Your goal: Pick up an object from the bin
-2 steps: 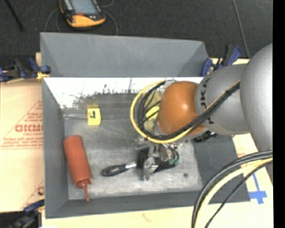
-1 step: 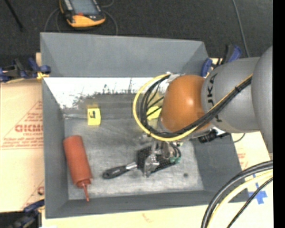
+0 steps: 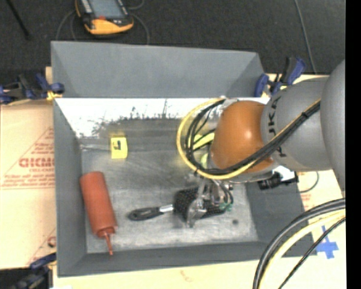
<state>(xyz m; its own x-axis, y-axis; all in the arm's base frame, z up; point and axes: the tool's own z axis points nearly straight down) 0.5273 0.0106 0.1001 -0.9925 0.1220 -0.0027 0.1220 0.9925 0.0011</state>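
Overhead view of a grey metal bin with sloping walls. A robot arm comes in from the right, its wrist under a rounded orange cover ringed by loops of black and yellow cable.

The two-finger gripper is low in the bin, near the floor at the right of centre, and sits against the bristle end of a black brush with a dark handle and a short silvery neck. Whether the gripper is spread, pressed together or pinching anything cannot be told, because the wrist and cables crowd the spot.

The step in hand looks like the approach or the closing on the brush, not yet a lift; the brush lies flat on the bin floor. Its handle points left towards the middle of the bin, and its dark bushy head is just under the gripper.

The next move probably calls for a firm closure across the head or the neck, then a straight rise. The long handle may swing or droop if it is held by one end.

The brush looks slim and light, with soft bristles that could give under pressure. Well to its left lies a red plastic squeeze bottle with a narrow nozzle, on its side along the left wall with the nozzle towards the near corner. A small yellow block with a dark mark rests near the far wall, apart from everything else.
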